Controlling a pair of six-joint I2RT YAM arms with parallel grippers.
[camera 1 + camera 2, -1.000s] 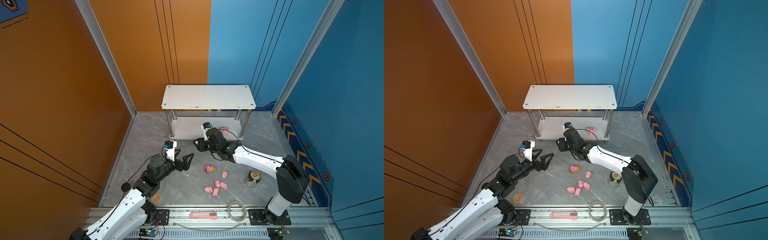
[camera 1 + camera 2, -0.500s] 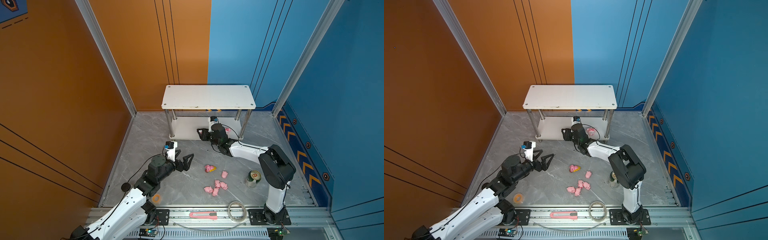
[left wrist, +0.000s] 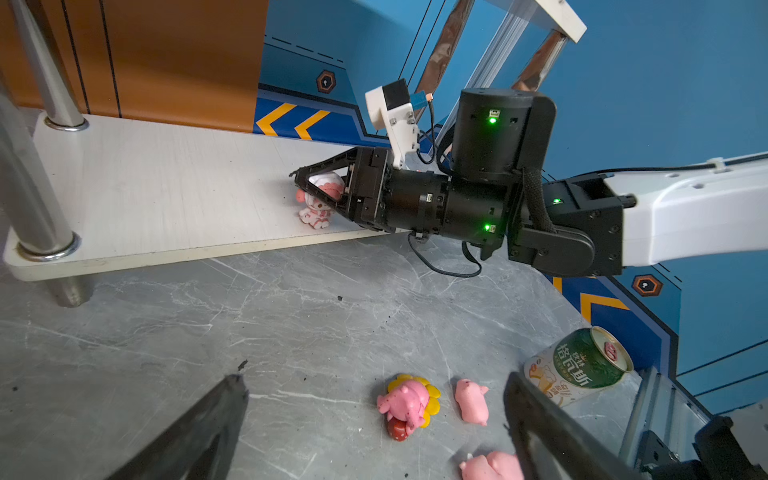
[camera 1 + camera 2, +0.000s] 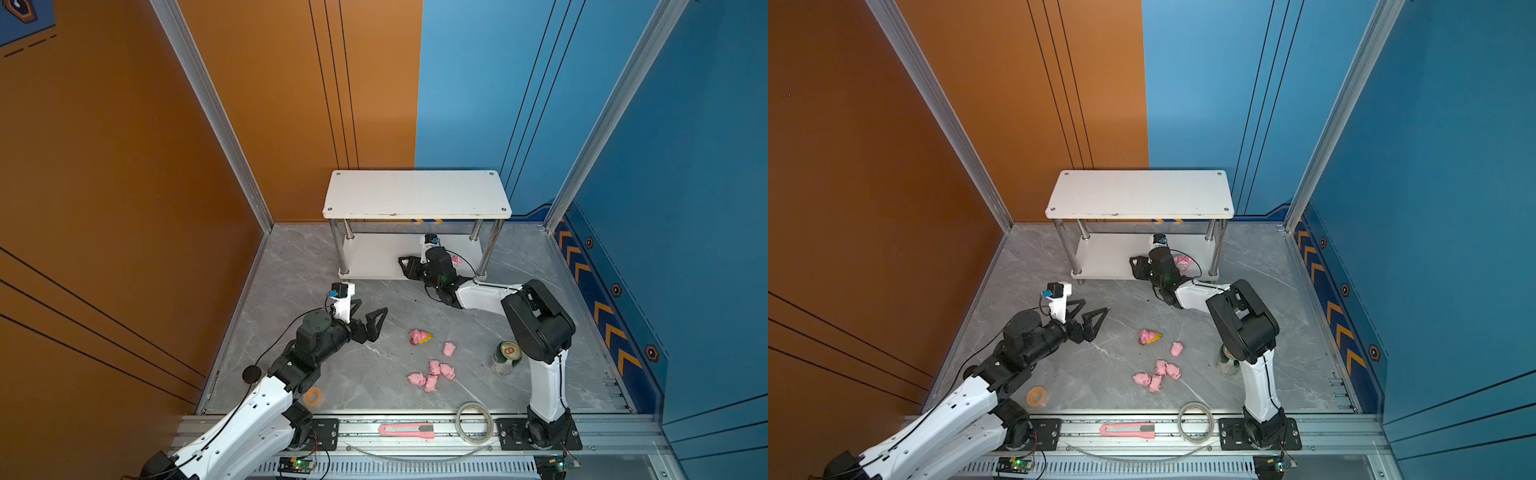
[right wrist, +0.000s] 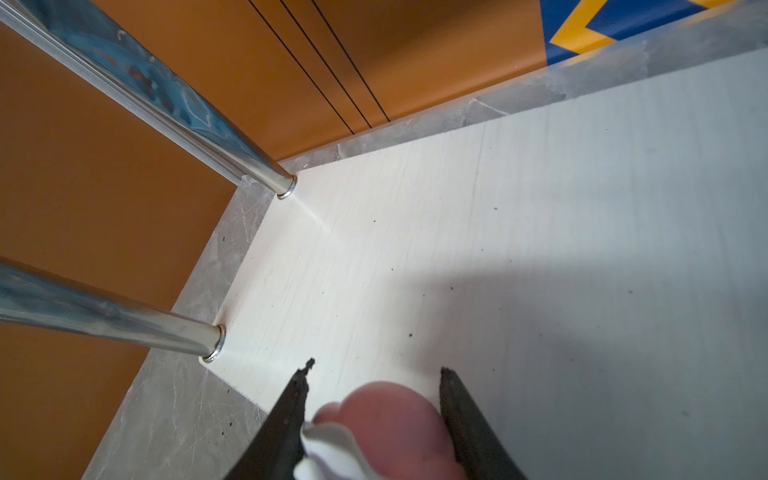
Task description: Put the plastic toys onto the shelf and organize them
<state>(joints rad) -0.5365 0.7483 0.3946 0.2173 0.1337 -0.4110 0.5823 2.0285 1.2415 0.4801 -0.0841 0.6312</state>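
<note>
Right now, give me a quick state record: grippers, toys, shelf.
left gripper: open, empty, over the floor
right gripper: shut on white-pink figurine, its feet on the lower tier
pink-white figurine: on lower tier, beside right wrist
sunflower figurine: lying on floor
pigs: five, on floor
shelf top tier: no toys

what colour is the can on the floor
Dark green and white can, gold top; shows best in the left wrist view.
</note>
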